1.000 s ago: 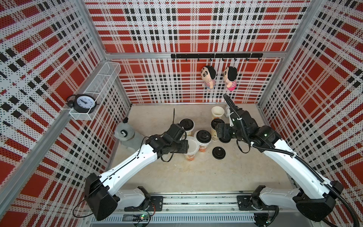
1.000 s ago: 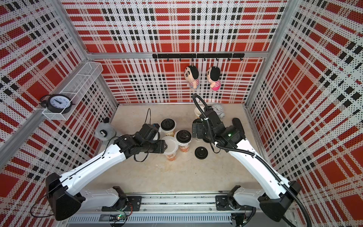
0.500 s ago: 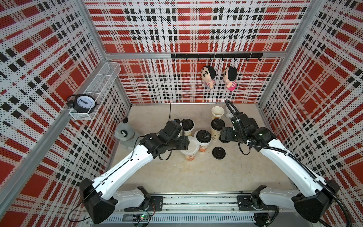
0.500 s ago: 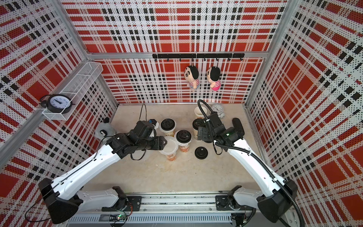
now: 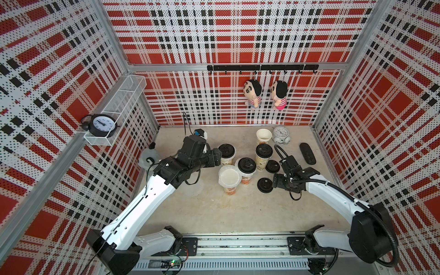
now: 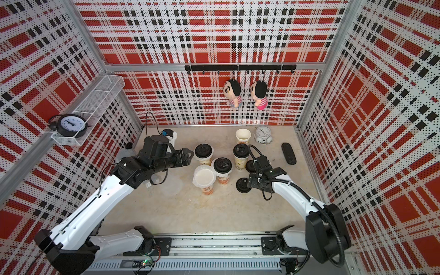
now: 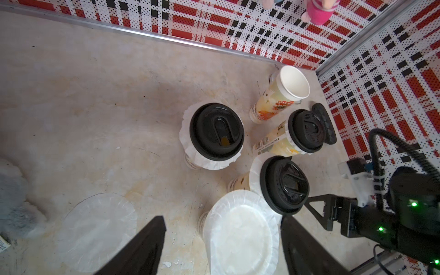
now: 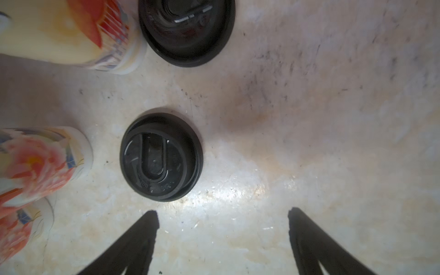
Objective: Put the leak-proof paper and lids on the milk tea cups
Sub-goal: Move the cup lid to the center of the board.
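Translucent leak-proof paper (image 7: 95, 228) lies flat on the table (image 7: 83, 95) just beside the left gripper (image 7: 222, 219), the nearer one, jaws wide and empty; the bare milk tea cup (image 5: 263, 136) stands right of centre in a top view; right gripper (image 8: 223, 212) gapes empty

You see walls (image 5: 238, 35) in red, white and black checks. Your milk tea cups (image 7: 271, 107) are white with orange pictures, their lids (image 7: 216, 131) black, the leak-proof paper (image 7: 240, 228) milky white, the table (image 5: 214, 214) sandy beige.
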`<action>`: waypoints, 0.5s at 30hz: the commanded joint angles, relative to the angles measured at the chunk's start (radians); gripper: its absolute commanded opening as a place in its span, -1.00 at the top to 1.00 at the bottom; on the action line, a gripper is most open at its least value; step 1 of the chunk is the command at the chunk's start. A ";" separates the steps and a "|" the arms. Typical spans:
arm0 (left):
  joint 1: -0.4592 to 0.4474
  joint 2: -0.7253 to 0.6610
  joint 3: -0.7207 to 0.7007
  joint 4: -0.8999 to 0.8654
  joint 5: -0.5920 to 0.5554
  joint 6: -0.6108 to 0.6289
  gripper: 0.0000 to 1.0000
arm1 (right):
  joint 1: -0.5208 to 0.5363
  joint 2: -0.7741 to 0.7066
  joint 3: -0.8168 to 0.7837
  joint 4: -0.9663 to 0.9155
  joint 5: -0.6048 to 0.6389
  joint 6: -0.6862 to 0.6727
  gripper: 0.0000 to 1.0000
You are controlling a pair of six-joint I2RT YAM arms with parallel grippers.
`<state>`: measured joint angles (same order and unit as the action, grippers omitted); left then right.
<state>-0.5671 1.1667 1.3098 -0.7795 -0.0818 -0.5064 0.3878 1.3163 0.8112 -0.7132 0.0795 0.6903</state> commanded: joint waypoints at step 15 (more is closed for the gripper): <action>0.025 -0.025 -0.036 0.032 0.030 0.051 -0.58 | 0.082 0.187 0.024 0.138 0.034 0.095 -0.56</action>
<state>-0.5499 1.1564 1.2797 -0.7673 -0.0612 -0.4767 0.4572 1.4811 0.8089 -0.5976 0.0780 0.7563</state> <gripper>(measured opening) 0.790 0.782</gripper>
